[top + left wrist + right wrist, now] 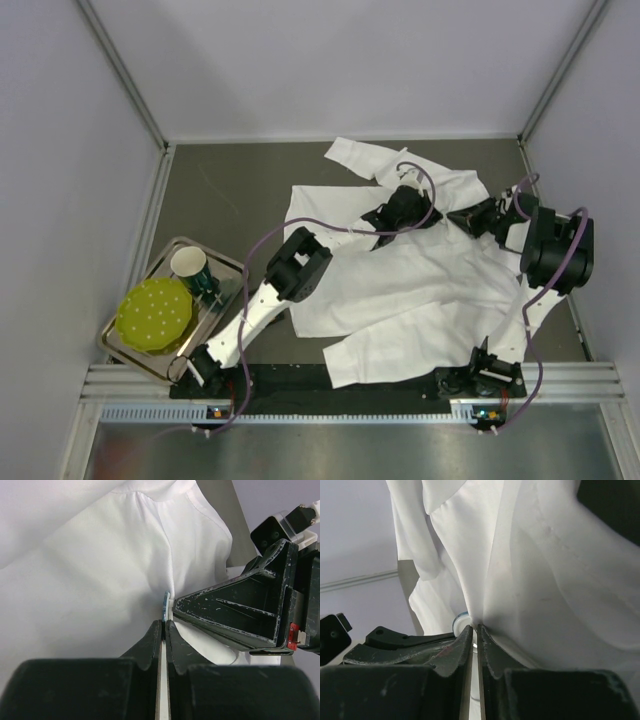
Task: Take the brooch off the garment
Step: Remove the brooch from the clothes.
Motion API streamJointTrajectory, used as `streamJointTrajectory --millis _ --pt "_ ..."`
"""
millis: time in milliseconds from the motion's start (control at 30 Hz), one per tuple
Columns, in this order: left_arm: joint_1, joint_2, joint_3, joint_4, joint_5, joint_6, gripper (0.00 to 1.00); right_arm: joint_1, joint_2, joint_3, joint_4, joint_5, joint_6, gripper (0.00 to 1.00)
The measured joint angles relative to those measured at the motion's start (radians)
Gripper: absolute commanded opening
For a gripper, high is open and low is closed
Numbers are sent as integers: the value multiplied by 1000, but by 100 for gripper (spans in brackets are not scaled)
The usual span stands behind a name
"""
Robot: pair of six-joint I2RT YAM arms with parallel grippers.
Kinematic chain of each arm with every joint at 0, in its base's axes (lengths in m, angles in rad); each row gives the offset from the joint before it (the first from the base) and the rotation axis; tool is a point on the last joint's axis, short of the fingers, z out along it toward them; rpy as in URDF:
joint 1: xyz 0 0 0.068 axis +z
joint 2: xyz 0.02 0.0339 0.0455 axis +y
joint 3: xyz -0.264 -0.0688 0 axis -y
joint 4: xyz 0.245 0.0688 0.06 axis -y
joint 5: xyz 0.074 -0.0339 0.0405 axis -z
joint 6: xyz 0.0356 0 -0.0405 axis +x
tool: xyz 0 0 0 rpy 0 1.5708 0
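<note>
Working the brooch (166, 611) loose looks like the step in hand; it sits on the shirt (400, 290) near the collar, between both tips. Both nearly closed, the left gripper seems to pinch the brooch itself and the right gripper cloth beside it. Next calls for a gentle, steady pull apart.

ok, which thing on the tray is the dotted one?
The flat yellow-green disc at the tray's near-left end; the upright cup beside it has a plain white inside.

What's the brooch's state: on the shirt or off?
Looks on: the brooch sits edge-on against a pinched fold of the shirt, in the left gripper's shut tips. The fastening itself is hidden.
</note>
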State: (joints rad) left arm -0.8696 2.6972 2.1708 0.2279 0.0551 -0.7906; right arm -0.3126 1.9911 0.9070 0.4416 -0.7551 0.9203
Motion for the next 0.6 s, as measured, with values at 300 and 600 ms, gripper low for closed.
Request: streamJointTrajectory --millis 300,600 --pt "0 0 0 0 0 -1 0 0 0 -4 -5 0 -3 12" --pt "2 0 0 0 8 -23 0 0 0 -4 -20 3 -15 5"
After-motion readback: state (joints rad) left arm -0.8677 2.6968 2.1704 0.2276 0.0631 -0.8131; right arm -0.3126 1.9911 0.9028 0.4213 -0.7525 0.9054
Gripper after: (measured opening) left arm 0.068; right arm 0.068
